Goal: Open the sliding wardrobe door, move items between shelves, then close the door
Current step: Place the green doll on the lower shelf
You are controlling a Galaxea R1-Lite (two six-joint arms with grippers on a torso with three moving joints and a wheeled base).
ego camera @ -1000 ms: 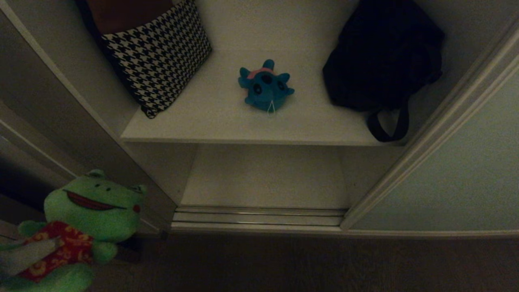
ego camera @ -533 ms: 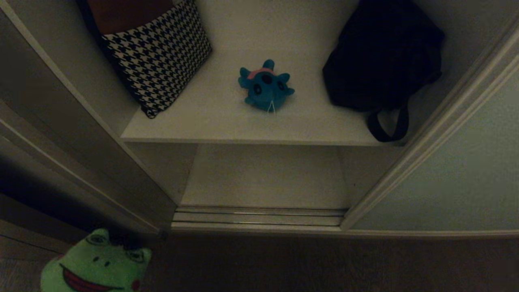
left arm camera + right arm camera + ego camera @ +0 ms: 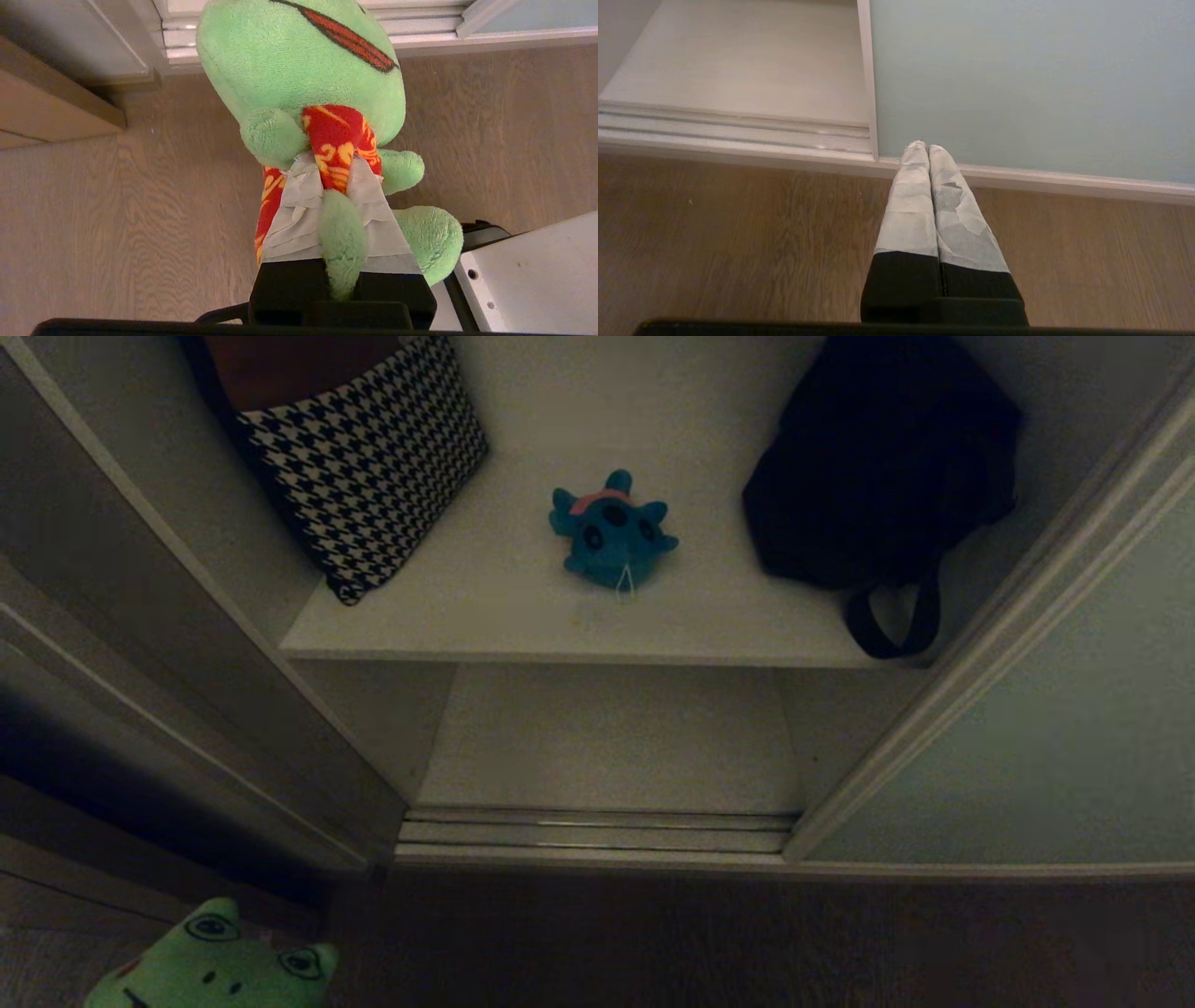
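Observation:
The green frog (image 3: 299, 60) in its red patterned cloth hangs over the wooden floor, and my left gripper (image 3: 332, 163) is shut on its body, one leg squeezed between the taped fingers. In the head view only the top of the frog's head (image 3: 210, 957) shows, at the lower left corner. The teal-blue toy (image 3: 611, 532) lies mid-way across the upper shelf (image 3: 485, 607). The lower shelf (image 3: 607, 747) is bare. The sliding wardrobe door (image 3: 1046, 728) stands pushed to the right, leaving the opening uncovered. My right gripper (image 3: 923, 147) is shut and empty, low before the door (image 3: 1017, 79).
A houndstooth cloth (image 3: 364, 457) leans at the upper shelf's back left. A black strapped bag (image 3: 878, 457) sits at its right, its strap hanging over the edge. The floor track (image 3: 597, 831) runs along the opening. My white base (image 3: 528, 275) is beside the frog.
The frog in my left gripper has dropped toward the lower left edge of the head view; only the top of its head now shows. The teal-blue toy, bag and cloth have not moved.

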